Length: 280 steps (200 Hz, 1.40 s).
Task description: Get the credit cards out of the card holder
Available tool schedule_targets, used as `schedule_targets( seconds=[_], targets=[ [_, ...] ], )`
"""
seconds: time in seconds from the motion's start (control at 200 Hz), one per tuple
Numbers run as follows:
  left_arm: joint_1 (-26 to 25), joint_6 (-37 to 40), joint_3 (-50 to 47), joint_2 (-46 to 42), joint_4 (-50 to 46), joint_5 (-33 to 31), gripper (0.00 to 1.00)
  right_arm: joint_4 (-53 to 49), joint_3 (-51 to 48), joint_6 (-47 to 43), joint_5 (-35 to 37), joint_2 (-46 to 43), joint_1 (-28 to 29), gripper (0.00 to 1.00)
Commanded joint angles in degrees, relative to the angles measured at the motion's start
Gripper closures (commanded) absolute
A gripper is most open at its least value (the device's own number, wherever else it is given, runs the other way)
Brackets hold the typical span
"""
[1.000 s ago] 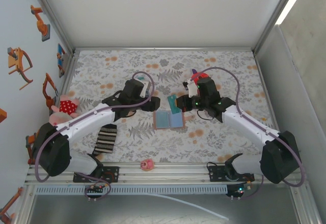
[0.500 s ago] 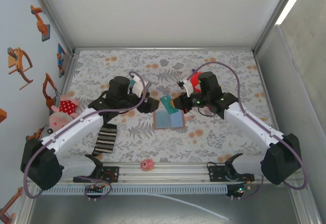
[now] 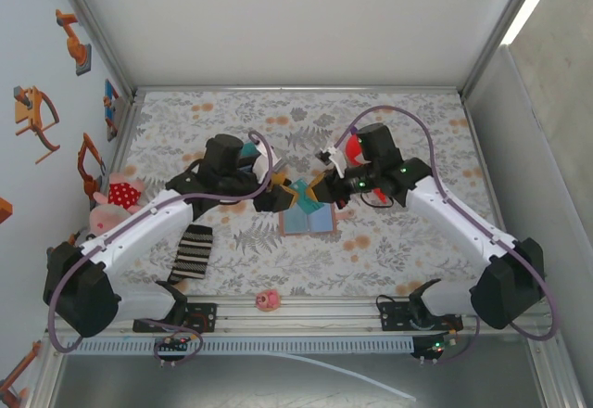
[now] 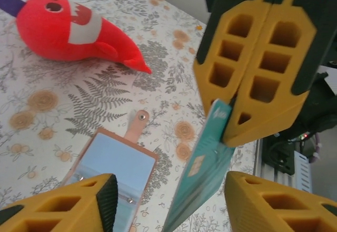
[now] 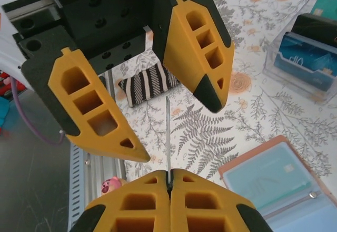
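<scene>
You have one teal card [image 4: 202, 179] pinched in the right gripper [image 5: 169, 182], the left gripper [image 3: 278, 193] spread around it from 9 o'clock, at 12 o'clock of the one open card holder [image 3: 310, 220] lying mid-table.

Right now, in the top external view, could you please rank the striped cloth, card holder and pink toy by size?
Largest: striped cloth and card holder, about alike, so unranked.
Smallest: pink toy, clearly.

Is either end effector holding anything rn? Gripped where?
Right end effector pinches the teal card by one end. Left end effector straddles the card's free end, jaws open, not touching it.
</scene>
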Motion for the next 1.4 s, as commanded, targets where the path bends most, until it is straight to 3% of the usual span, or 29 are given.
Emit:
schedule_targets(
  seconds=[0.0, 0.05, 0.215, 0.285, 0.361, 0.461, 0.626, 0.756, 0.932, 1.217, 1.397],
  targets=[
    [-1.1, 2.5, 2.2, 1.1, -0.9, 3.9, 0.52, -3.0, 2.7, -2.9, -2.5, 1.3, 0.6, 1.00],
    [-1.5, 3.0, 2.6, 1.6, -1.4, 4.0, 0.58, -3.0, 2.9, -3.0, -2.3, 1.6, 0.6, 1.00],
    [-2.0, 3.8, 3.2, 2.0, -2.8, 4.4, 0.91, -2.7, 3.1, -2.9, -2.3, 1.5, 0.6, 1.00],
    [-2.0, 3.5, 2.6, 1.3, -2.4, 4.5, 1.00, -2.4, 2.9, -2.5, -1.2, 1.1, 0.6, 1.00],
    [-1.9, 2.8, 1.2, -0.3, -1.4, 4.4, 1.00, -0.7, 1.9, -0.9, 1.1, 0.0, 0.5, 0.92],
    [-1.0, 0.6, -1.9, -3.7, 1.7, 2.8, 1.00, 2.8, -0.7, 2.2, 5.3, -2.7, 0.4, 0.67],
    [0.2, -6.5, -9.0, -12.2, 10.7, -5.7, 1.00, 13.9, -7.5, 13.2, 12.8, -8.8, -0.4, 0.54],
    [0.3, -14.5, -14.1, -18.1, 19.6, -12.7, 1.00, 26.6, -14.1, 25.6, 15.5, -11.7, -0.5, 0.52],
    [0.3, -24.4, -19.4, -22.9, 29.5, -20.4, 1.00, 48.2, -21.6, 39.4, 11.0, -11.5, -0.4, 0.54],
    [0.4, -32.9, -21.1, -22.0, 39.7, -16.2, 1.00, 65.9, -20.6, 47.5, 5.1, -4.2, 0.7, 0.53],
    [0.3, -35.3, -21.5, -19.8, 43.6, -15.2, 1.00, 70.1, -18.3, 48.9, 2.6, -1.1, 1.9, 0.54]
  ],
)
